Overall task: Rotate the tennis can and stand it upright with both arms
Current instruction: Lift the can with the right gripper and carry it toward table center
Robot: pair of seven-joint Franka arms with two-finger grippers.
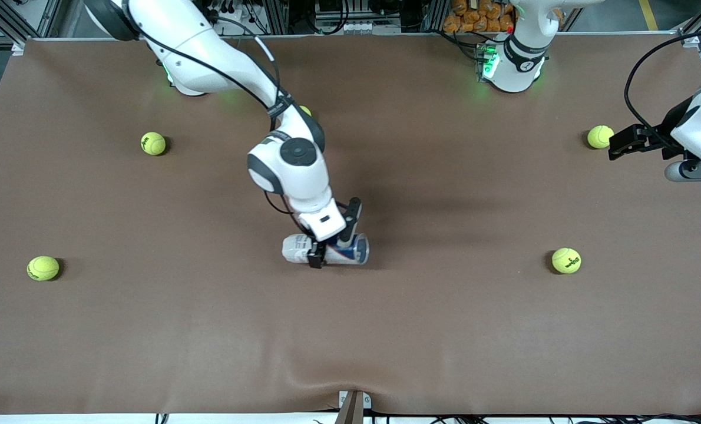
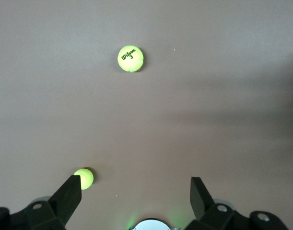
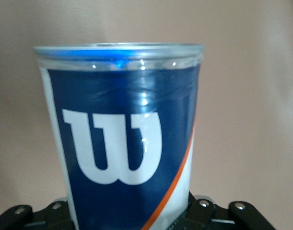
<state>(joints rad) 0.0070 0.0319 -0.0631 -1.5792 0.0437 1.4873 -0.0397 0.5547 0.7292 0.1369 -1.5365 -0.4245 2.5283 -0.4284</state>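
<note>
The tennis can [image 1: 296, 247] is held on its side in the air above the brown table [image 1: 445, 330], near the middle, its silver rim toward the left arm's end. My right gripper [image 1: 331, 250] reaches down over it, one finger on each side of its body, shut on it. In the right wrist view the can [image 3: 127, 143] fills the frame with its navy label and white "W"; the fingers are partly hidden by it. My left gripper [image 1: 618, 144] is open and empty, up in the air at the left arm's end of the table, and it also shows in the left wrist view [image 2: 135, 182].
Yellow-green tennis balls lie scattered: one [image 1: 600, 136] beside the left gripper, one [image 1: 566, 260] nearer the front camera, two [image 1: 153, 143] [image 1: 43, 268] toward the right arm's end, one [image 1: 305, 110] half hidden by the right arm. The left wrist view shows two balls [image 2: 131, 58] [image 2: 84, 178].
</note>
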